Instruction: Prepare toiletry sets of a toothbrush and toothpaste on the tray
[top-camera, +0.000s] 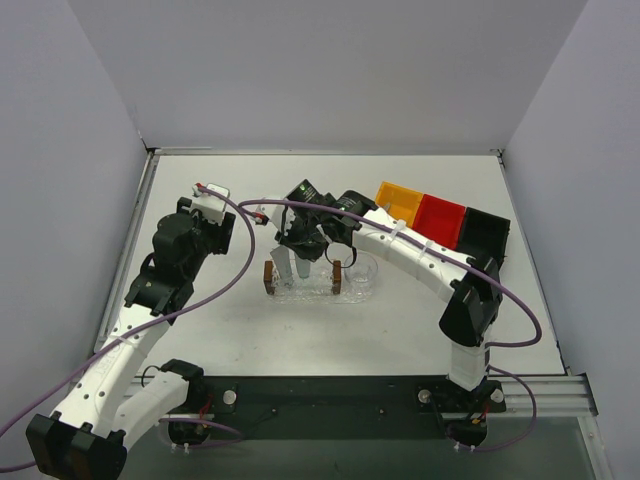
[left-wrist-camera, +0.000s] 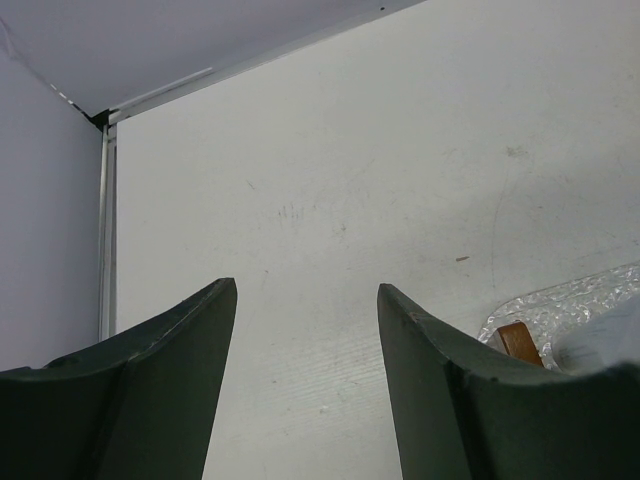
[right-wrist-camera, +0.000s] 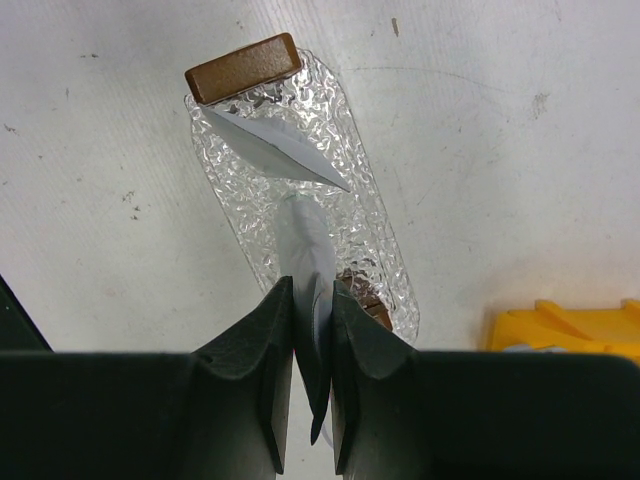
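Note:
My right gripper (right-wrist-camera: 312, 290) is shut on a flat silvery-grey toothpaste (right-wrist-camera: 310, 245), holding it just above the bumpy transparent tray (right-wrist-camera: 372, 225). A second toothpaste tube (right-wrist-camera: 275, 150) lies on the tray's far end, its tip by a brown block (right-wrist-camera: 243, 67). In the top view the right gripper (top-camera: 305, 250) hangs over the tray (top-camera: 352, 293) at mid-table. My left gripper (left-wrist-camera: 307, 290) is open and empty over bare table, left of the tray (left-wrist-camera: 560, 305); the top view has it (top-camera: 205, 228) well left of the tray. No toothbrush shows in any view.
Another brown block (right-wrist-camera: 365, 297) sits on the tray's near end below my right fingers. A yellow bin (top-camera: 398, 200), a red bin (top-camera: 440, 217) and a black bin (top-camera: 483, 235) stand in a row at the back right. Walls close the table's left and far sides.

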